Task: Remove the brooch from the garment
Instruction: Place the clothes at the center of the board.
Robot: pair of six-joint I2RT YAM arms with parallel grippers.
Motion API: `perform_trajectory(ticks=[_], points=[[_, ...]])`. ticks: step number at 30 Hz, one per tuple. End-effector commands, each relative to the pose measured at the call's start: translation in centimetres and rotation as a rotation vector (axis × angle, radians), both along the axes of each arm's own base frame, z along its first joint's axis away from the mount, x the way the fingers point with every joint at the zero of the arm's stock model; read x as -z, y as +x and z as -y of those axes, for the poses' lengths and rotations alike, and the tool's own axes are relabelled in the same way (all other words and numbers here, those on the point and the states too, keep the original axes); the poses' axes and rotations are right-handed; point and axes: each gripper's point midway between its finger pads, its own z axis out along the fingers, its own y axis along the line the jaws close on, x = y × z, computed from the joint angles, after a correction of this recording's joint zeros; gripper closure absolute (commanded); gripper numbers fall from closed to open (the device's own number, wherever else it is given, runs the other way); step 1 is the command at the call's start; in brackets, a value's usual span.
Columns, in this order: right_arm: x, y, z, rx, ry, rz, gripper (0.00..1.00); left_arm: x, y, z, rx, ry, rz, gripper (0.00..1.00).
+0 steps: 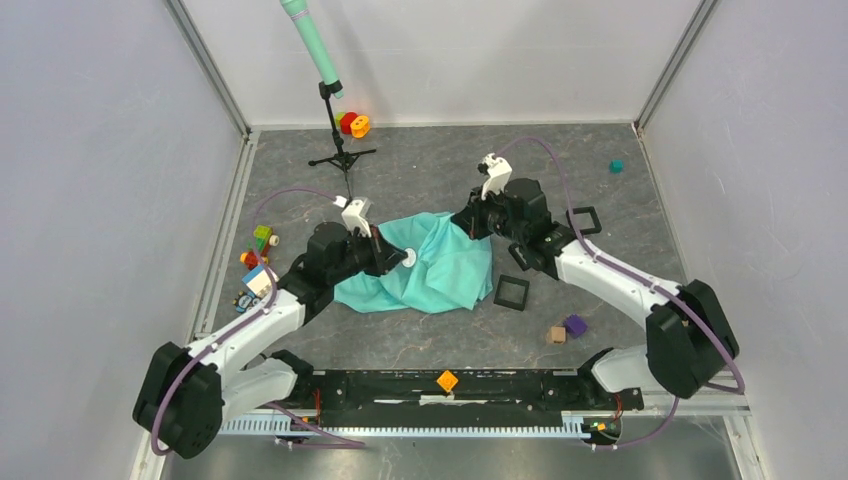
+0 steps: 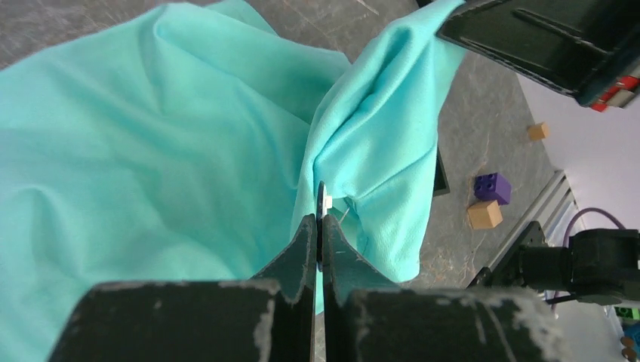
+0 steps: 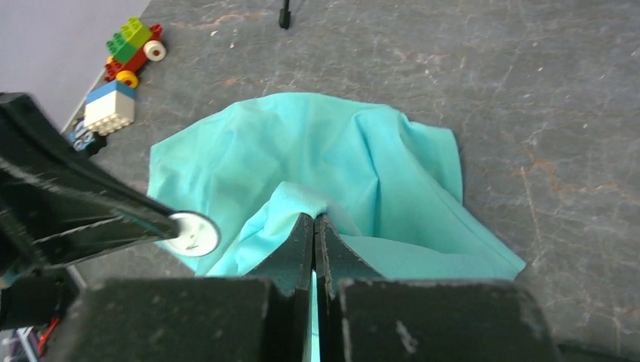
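Note:
The turquoise garment (image 1: 445, 272) lies crumpled on the grey table between the two arms. My left gripper (image 1: 398, 257) is shut on the brooch (image 1: 409, 257), a small white round disc, near the garment's middle. In the left wrist view the brooch (image 2: 321, 197) shows edge-on between the fingertips of that gripper (image 2: 318, 224), right against a raised fold of cloth (image 2: 377, 128). I cannot tell whether its pin is still in the cloth. My right gripper (image 3: 314, 222) is shut on a pinched fold of the garment (image 3: 362, 162) and holds it up. The brooch (image 3: 192, 234) shows to its left.
A tripod stand with a green pole (image 1: 335, 130) stands at the back, with red and orange pieces (image 1: 352, 124) beside it. Toy blocks (image 1: 258, 262) lie left. Black square frames (image 1: 511, 291) (image 1: 583, 220), a purple block (image 1: 575, 324) and a wooden block (image 1: 556, 335) lie right.

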Motion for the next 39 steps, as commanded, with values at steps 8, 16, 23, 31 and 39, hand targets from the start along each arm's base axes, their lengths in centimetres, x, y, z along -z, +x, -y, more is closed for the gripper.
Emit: perform_trajectory(ticks=[8, 16, 23, 31, 39], points=[[-11.3, 8.1, -2.9, 0.049, -0.054, 0.173, 1.00, -7.2, 0.4, -2.5, -0.100, -0.108, 0.076, 0.98], [-3.7, 3.7, -1.9, -0.033, -0.105, -0.007, 0.83, -9.3, -1.5, -1.5, -0.011, -0.185, 0.101, 0.98], [-1.6, -2.4, 1.0, -0.091, -0.062, 0.041, 0.24, -9.8, -2.9, 0.6, 0.099, -0.341, 0.036, 0.98], [-3.5, -8.1, 1.1, -0.236, 0.134, 0.142, 0.16, -10.7, -4.1, 1.2, 0.144, -0.467, 0.012, 0.98], [-7.0, -11.8, -0.7, -0.357, 0.457, 0.191, 0.29, -13.1, -5.6, 1.7, 0.233, -0.612, 0.056, 0.96]])
